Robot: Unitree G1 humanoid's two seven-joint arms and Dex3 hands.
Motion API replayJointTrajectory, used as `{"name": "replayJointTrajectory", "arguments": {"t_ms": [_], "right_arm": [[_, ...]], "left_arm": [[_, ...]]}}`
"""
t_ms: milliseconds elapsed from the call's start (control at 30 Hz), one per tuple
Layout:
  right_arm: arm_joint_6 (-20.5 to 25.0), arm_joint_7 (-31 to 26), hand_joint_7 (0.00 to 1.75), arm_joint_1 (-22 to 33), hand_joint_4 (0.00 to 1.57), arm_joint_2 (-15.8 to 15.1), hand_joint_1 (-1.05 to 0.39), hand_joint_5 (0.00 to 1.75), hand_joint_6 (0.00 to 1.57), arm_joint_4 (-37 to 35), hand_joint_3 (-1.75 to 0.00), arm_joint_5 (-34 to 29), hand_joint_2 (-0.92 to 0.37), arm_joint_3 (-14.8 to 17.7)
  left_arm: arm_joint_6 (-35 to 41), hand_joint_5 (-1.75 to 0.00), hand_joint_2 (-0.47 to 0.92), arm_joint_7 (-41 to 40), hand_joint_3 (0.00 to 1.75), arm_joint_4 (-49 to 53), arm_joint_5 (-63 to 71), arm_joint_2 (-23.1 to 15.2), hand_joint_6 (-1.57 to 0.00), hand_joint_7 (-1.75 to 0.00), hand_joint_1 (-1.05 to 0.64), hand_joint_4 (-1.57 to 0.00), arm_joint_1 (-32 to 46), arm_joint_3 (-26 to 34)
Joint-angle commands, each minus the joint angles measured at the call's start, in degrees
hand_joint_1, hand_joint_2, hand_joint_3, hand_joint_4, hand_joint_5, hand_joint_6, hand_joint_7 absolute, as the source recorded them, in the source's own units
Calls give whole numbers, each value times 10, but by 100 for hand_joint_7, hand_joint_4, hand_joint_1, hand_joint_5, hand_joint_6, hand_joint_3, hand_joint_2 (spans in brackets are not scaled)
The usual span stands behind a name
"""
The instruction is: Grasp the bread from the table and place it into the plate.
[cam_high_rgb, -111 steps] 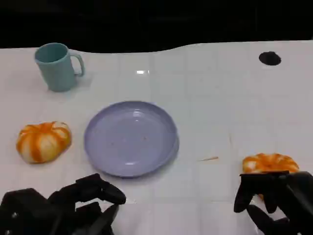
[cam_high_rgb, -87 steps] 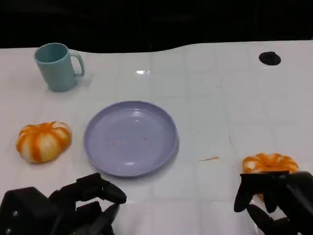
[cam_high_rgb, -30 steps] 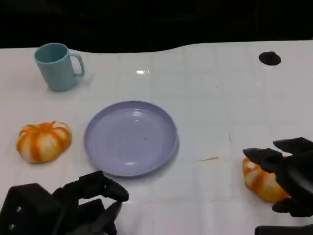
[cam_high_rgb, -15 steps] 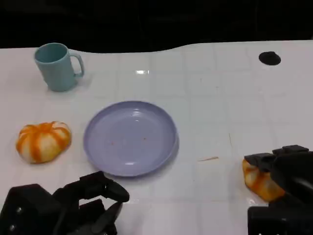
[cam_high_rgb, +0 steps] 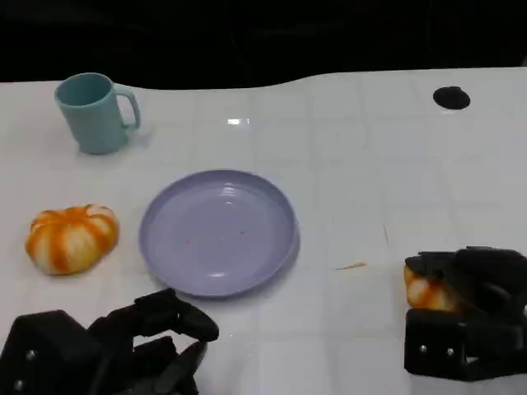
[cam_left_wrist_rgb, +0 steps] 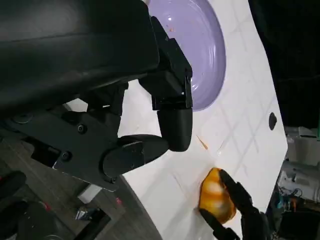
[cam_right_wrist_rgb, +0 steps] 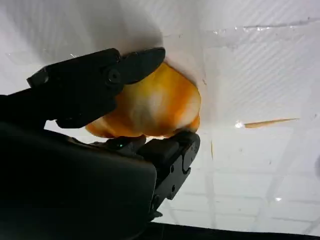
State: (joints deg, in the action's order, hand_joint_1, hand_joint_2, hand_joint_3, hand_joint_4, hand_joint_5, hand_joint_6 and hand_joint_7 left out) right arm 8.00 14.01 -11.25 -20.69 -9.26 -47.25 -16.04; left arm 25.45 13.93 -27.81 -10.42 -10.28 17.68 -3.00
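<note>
One bread (cam_high_rgb: 424,290), now between right hand's fingers

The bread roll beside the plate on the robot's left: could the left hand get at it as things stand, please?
Probably yes. The left hand holds nothing, and the bread roll lies on bare table ahead of it, beside the plate, with nothing between them.

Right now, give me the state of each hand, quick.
Left hand: holds nothing, fingers curled in near the table edge.
Right hand: fingers open around the orange bread roll.
</note>
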Motion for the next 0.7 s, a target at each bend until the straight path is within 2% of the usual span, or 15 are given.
{"name": "replayJointTrajectory", "arguments": {"t_ms": [33, 100, 133, 200, 267, 333, 367, 433, 467, 500, 533, 600, 700], "right_arm": [[18, -72, 8, -11, 60, 15, -37, 23, 71, -43, -16, 8, -92, 7], [-7, -143, 10, -13, 88, 21, -29, 41, 94, -64, -9, 14, -92, 12], [-27, -181, 11, -15, 93, 23, -25, 61, 104, -76, -7, 19, -92, 16], [-57, -232, 14, -20, 87, 22, -16, 135, 119, -96, -7, 27, -92, 16], [-82, -266, 17, -24, 86, 18, -13, 162, 124, -106, -8, 29, -92, 12], [-102, -288, 22, -27, 88, 15, -10, 172, 128, -112, -12, 33, -92, 10], [-110, -295, 27, -28, 89, 14, -9, 173, 127, -115, -26, 35, -85, 9], [-121, -306, 50, -29, 90, 13, -9, 174, 120, -119, -80, 37, -56, 8], [-124, -307, 56, -30, 90, 14, -9, 174, 118, -117, -90, 38, -51, 8], [-126, -307, 75, -30, 90, 14, -10, 175, 109, -116, -99, 40, -46, 9], [-127, -307, 86, -31, 90, 15, -10, 175, 105, -116, -102, 41, -44, 9], [-134, -314, 95, -33, 90, 17, -10, 175, 100, -118, -104, 43, -43, 10], [-142, -324, 98, -35, 90, 19, -10, 175, 98, -122, -103, 49, -43, 11]], "left_arm": [[2, -175, 72, -4, 75, -10, 0, -3, -66, -125, -31, -66, 5, 3], [4, -175, 72, -5, 75, -11, 1, -3, -66, -125, -31, -67, 5, 3], [6, -175, 72, -6, 75, -12, 0, -2, -66, -125, -31, -67, 5, 3], [8, -175, 72, -6, 75, -14, -1, -1, -66, -125, -30, -67, 5, 3], [10, -175, 73, -6, 76, -15, -2, -1, -66, -125, -29, -66, 4, 3], [13, -175, 73, -5, 76, -18, -2, -1, -65, -125, -28, -66, 4, 3], [14, -175, 73, -6, 76, -19, -2, -1, -65, -125, -28, -66, 4, 3], [16, -175, 73, -6, 76, -20, -4, 0, -65, -125, -28, -66, 5, 4], [12, -175, 73, -5, 76, -19, -1, -1, -65, -125, -28, -66, 5, 3], [9, -175, 73, -5, 76, -19, 2, -2, -65, -125, -28, -66, 5, 3], [9, -175, 73, -5, 76, -19, 3, -2, -65, -125, -28, -66, 5, 2], [11, -175, 73, -6, 76, -19, 2, -1, -65, -125, -29, -66, 4, 3], [6, -175, 73, -4, 76, -14, 4, -2, -65, -125, -28, -67, 3, 1]]}}
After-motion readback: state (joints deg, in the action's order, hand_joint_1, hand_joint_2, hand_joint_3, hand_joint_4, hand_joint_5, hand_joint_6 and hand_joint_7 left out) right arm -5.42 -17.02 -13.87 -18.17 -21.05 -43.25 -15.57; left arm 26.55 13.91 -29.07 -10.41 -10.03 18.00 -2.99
